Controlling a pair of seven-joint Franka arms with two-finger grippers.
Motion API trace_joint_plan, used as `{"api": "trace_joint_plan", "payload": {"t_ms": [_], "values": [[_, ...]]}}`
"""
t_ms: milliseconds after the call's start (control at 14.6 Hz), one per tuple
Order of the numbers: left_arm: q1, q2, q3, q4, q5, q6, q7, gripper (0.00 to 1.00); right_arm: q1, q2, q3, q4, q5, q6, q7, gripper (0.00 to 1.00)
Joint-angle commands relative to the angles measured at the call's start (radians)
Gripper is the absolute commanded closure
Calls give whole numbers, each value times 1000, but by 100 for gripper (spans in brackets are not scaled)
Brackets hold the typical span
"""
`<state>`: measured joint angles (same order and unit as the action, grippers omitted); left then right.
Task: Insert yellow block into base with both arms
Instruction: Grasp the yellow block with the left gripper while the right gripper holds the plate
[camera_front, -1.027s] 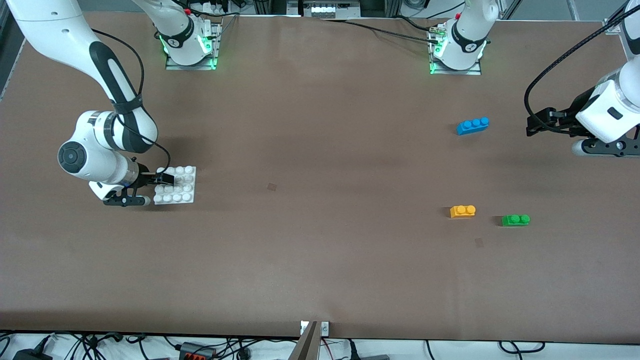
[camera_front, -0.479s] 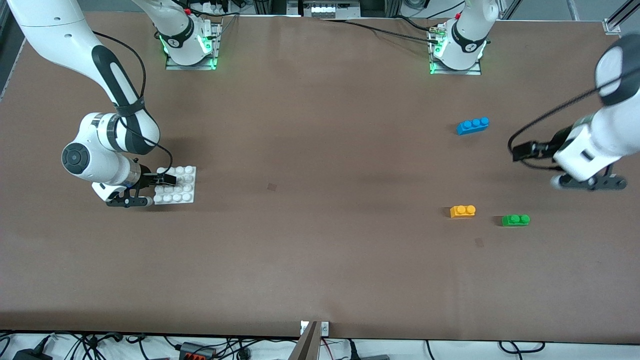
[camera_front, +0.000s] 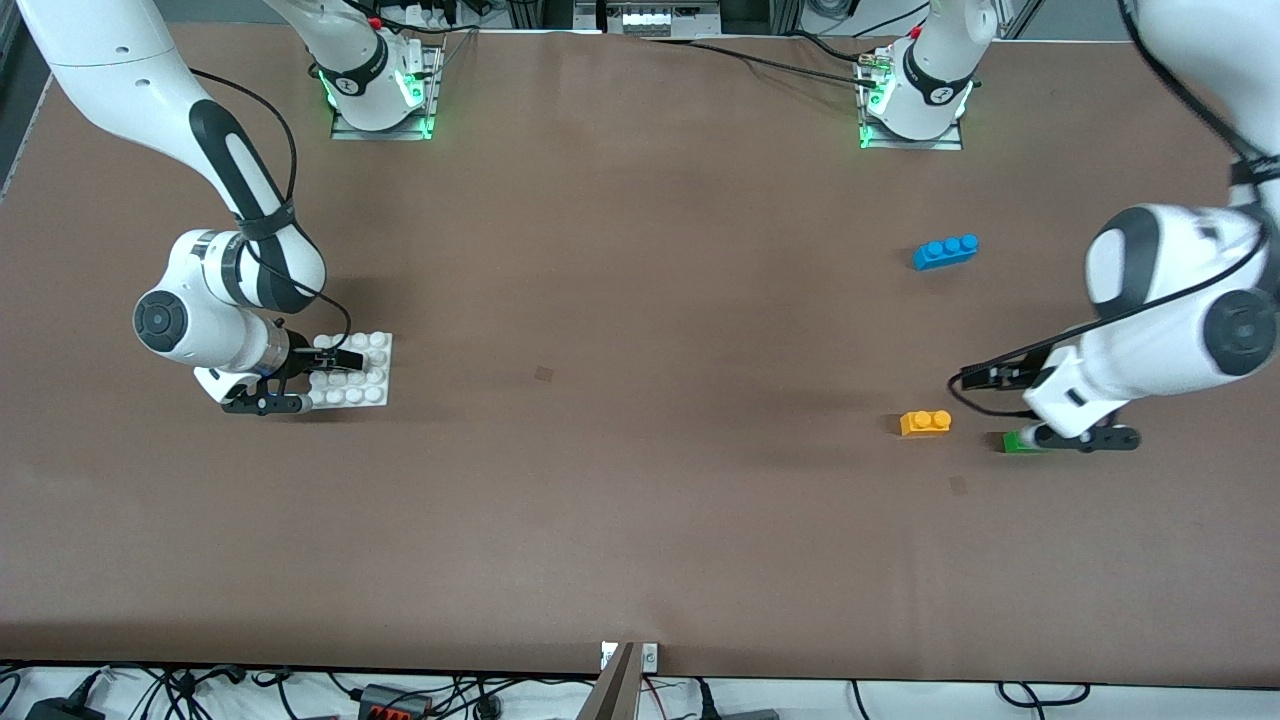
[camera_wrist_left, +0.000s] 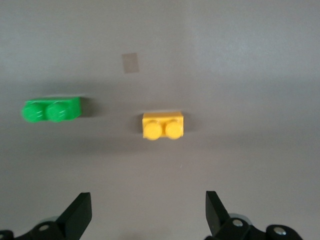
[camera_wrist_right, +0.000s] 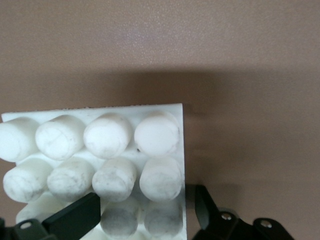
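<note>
The yellow block (camera_front: 925, 423) lies on the table toward the left arm's end; in the left wrist view it (camera_wrist_left: 163, 125) lies ahead of the fingers. My left gripper (camera_front: 988, 377) hangs over the table beside the yellow block, open and empty (camera_wrist_left: 147, 200). The white base (camera_front: 352, 371) lies flat toward the right arm's end. My right gripper (camera_front: 335, 357) is low on it. In the right wrist view the gripper (camera_wrist_right: 147, 200) is open, one finger among the studs of the base (camera_wrist_right: 150, 135), the other just outside its edge.
A green two-stud brick (camera_front: 1015, 442) lies beside the yellow block, partly under my left hand; it also shows in the left wrist view (camera_wrist_left: 51, 110). A blue three-stud brick (camera_front: 945, 251) lies farther from the front camera. Two small dark tape marks are on the brown table.
My left arm has swung from near the blue brick's level to over the spot beside the yellow and green bricks. My right gripper has barely shifted at the base.
</note>
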<state>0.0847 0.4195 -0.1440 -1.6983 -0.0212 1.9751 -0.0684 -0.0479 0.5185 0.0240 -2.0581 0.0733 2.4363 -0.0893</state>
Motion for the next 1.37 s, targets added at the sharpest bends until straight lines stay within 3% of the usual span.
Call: {"api": "trace_joint_plan", "payload": {"t_ms": [0,68,205,342,616,1300], "values": [[-23,19,1,-38,-16,77,-28,0,-6,12,22,-2,25,20,-29,25],[-25,33,1,-41,-14,114,-28,0,-6,12,22,-2,25,20,-29,32],[-23,68,1,-52,-10,198,-27,0,-3,12,23,-2,25,18,-27,36],[-25,90,3,-66,-2,269,-15,0,-3,12,48,-2,34,18,-18,36],[-22,145,1,-67,47,333,-8,0,23,15,80,-1,146,15,-12,36],[-26,160,3,-147,55,424,21,0,270,93,77,91,370,32,29,37]]}}
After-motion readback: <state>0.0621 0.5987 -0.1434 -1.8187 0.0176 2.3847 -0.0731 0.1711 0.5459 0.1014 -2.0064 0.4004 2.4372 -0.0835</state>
